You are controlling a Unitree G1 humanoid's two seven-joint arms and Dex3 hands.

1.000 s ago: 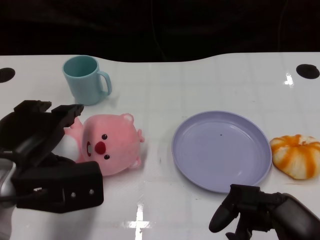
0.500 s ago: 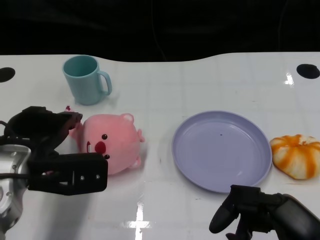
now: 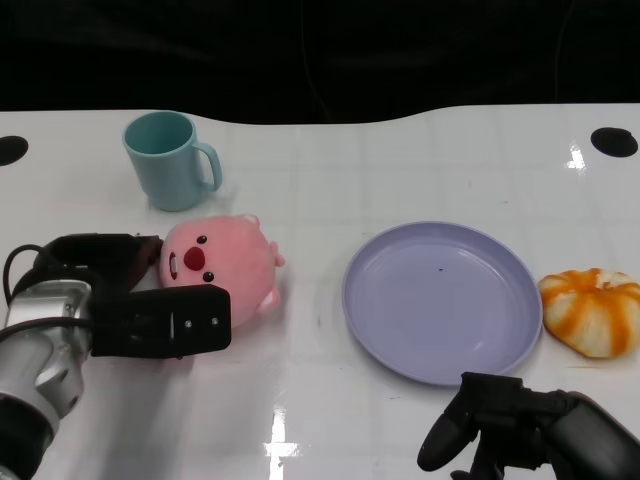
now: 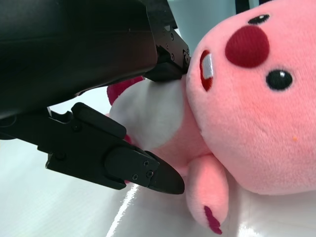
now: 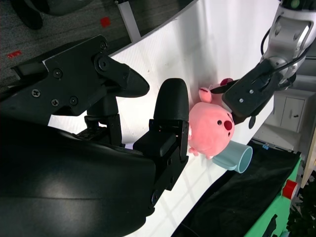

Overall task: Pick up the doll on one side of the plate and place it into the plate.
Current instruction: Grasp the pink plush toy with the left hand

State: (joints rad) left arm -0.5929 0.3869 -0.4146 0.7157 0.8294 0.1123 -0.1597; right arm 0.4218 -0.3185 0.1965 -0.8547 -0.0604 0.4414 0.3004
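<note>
A pink plush doll (image 3: 215, 265) lies on the white table left of the lilac plate (image 3: 440, 300), its face turned up. My left hand (image 3: 130, 300) is open around it from the left, one set of fingers behind its body and a thick finger across its front. In the left wrist view the black fingers (image 4: 123, 163) stand open on either side of the doll's white belly. My right hand (image 3: 510, 430) rests near the table's front edge below the plate, fingers curled and holding nothing. The right wrist view shows the doll (image 5: 212, 128) with the left hand (image 5: 252, 89) on it.
A teal mug (image 3: 170, 160) stands behind the doll, close to it. An orange-and-white striped plush (image 3: 592, 312) lies against the plate's right rim. Black round marks sit at the table's far corners, and the dark back edge runs behind the mug.
My left hand has lowered around the doll. The doll has shifted a little toward the mug and turned its face upward. The right hand has not moved.
</note>
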